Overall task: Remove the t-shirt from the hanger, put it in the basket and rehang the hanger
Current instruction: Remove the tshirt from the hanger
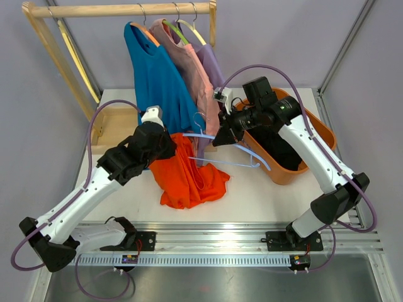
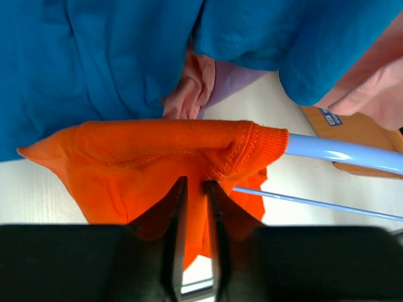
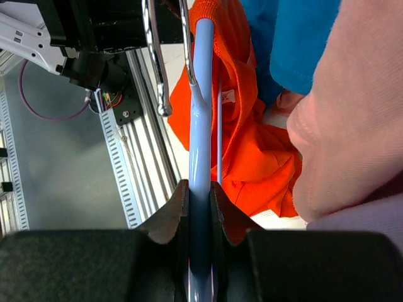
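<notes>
The orange t-shirt (image 1: pixel 189 176) lies bunched on the tabletop (image 1: pixel 264 201) at the centre of the top view, with one ribbed opening threaded over an arm of the blue hanger (image 3: pixel 200 113). The right gripper (image 3: pixel 199 185) has its jaws clamped on the hanger's other arm. The left gripper (image 2: pixel 195 189) has its jaws pinched on a fold of the shirt just below the ribbed edge. The pinch looks thin and may slip under a pull, or the ribbing could catch on the hanger's end and twist it in the right jaws. How much cloth the left jaws hold is hard to tell, and the hanger's far end is hidden under fabric.
</notes>
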`<action>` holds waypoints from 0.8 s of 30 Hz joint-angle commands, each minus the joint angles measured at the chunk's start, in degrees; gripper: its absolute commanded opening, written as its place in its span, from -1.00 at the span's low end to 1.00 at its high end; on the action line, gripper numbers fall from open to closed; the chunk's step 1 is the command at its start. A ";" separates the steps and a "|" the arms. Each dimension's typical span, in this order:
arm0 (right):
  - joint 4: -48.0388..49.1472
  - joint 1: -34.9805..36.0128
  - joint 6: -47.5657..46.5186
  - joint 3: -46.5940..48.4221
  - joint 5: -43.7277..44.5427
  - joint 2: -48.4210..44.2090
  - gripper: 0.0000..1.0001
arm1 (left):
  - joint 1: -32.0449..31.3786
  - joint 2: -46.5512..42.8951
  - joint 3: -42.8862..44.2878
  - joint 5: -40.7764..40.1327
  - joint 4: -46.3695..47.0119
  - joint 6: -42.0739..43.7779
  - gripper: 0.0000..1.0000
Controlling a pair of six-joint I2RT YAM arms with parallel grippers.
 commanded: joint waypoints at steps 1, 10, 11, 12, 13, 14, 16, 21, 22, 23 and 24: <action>3.58 -0.17 0.36 0.70 -3.01 -2.79 -1.00 | -0.32 0.27 1.25 -4.43 5.83 0.47 -0.75; -2.05 -1.66 -10.09 -1.23 -0.73 -5.33 -1.00 | -0.23 -6.75 -0.07 -10.39 3.90 0.47 -1.00; -2.48 -2.10 -12.01 -2.19 -1.07 -5.60 -1.00 | -0.14 -7.46 -0.25 -10.84 2.85 0.64 -1.00; -3.88 -2.98 -13.33 -2.64 -1.51 -5.77 -1.00 | 0.03 -8.16 -0.51 -11.20 2.15 0.64 -1.00; -4.59 -3.16 -16.13 -3.08 -1.77 -6.47 -1.00 | 0.29 -9.39 -0.77 -11.55 1.36 0.56 -1.00; -5.47 -3.34 -17.81 -3.69 -1.60 -6.74 -1.00 | 0.99 -9.75 -1.04 -11.55 -0.22 0.47 -1.00; -8.37 -3.77 -22.98 -4.31 -0.73 -7.79 -1.00 | 2.31 -11.50 -2.35 -11.38 -1.46 0.20 -1.00; -12.32 -7.63 -30.13 -5.81 -2.91 -10.95 -1.00 | 4.86 -14.41 -5.95 -9.01 -2.52 -0.24 -1.00; -12.59 -8.43 -31.61 -5.54 -3.35 -11.92 -1.00 | 5.04 -14.67 -6.48 -8.31 -2.60 -0.06 -1.00; -13.21 -10.35 -32.33 -4.50 -3.97 -12.19 -1.00 | 5.13 -14.93 -6.92 -7.43 -2.87 0.11 -1.00; -13.39 -11.33 -33.03 -3.88 -5.11 -12.54 -1.00 | 5.13 -15.02 -7.45 -5.77 -3.13 0.12 -1.00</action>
